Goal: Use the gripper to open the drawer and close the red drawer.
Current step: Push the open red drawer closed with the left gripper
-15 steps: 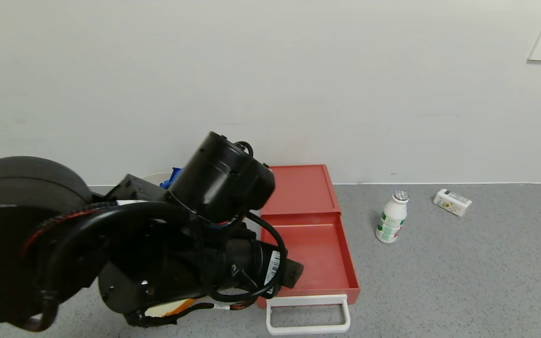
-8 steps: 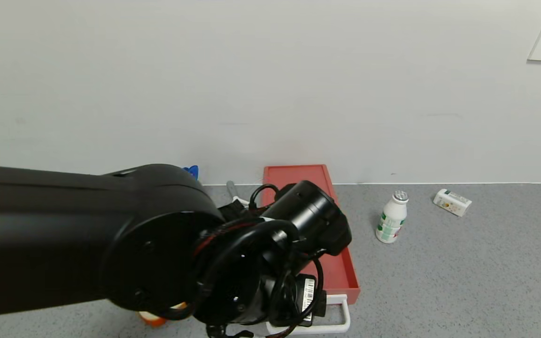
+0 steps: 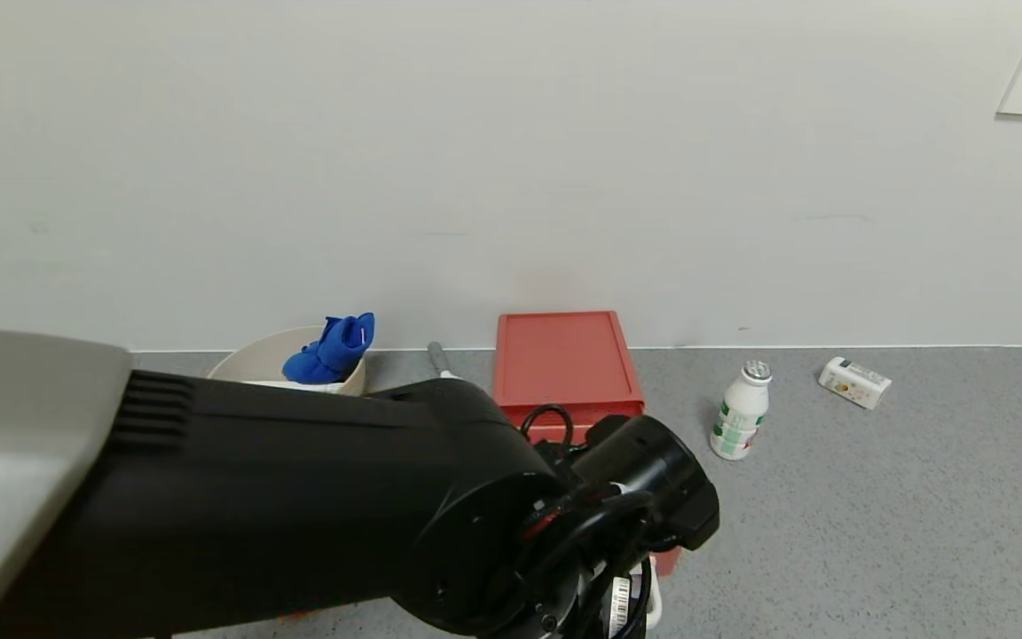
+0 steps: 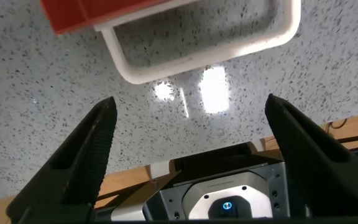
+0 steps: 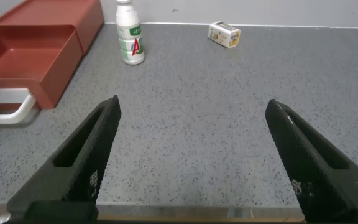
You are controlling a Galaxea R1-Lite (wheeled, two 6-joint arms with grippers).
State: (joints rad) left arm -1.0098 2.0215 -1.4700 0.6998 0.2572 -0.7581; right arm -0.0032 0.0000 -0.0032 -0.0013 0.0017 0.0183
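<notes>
Inside the pulled-out drawer point(image 5: 27, 53), nothing.

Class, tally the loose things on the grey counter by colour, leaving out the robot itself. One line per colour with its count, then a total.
Red: 1, the drawer
White: 2, the bottle and the small carton
Beige: 1, the bowl
Blue: 1, the cloth in the bowl
Grey: 1, a rod, partly hidden
Total: 6
</notes>
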